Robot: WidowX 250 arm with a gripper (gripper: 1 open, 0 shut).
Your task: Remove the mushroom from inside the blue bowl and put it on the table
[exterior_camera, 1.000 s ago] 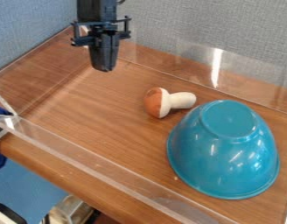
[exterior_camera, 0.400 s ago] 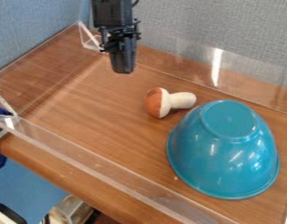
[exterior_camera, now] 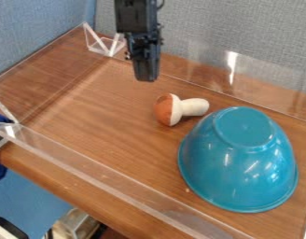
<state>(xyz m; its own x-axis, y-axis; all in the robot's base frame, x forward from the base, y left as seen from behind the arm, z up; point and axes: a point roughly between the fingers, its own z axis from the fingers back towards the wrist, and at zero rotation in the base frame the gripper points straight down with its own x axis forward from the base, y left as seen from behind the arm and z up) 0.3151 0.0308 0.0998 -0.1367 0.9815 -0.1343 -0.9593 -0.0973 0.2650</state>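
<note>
The mushroom (exterior_camera: 177,108) lies on its side on the table (exterior_camera: 93,112), orange-brown cap to the left and white stem pointing right toward the blue bowl (exterior_camera: 241,159). The bowl rests upside down on the table at the right, with its inside hidden. My gripper (exterior_camera: 145,75) hangs above the table behind and slightly left of the mushroom, pointing down. Its dark fingers are shut together with nothing between them, and it is clear of both the mushroom and the bowl.
Low clear acrylic walls (exterior_camera: 81,173) border the table on all sides. A blue-grey fabric backdrop stands behind the far wall. Bare wood lies to the left and front of the mushroom.
The gripper has moved to the right and slightly lower, coming closer to the mushroom. The mushroom and the bowl have not moved.
</note>
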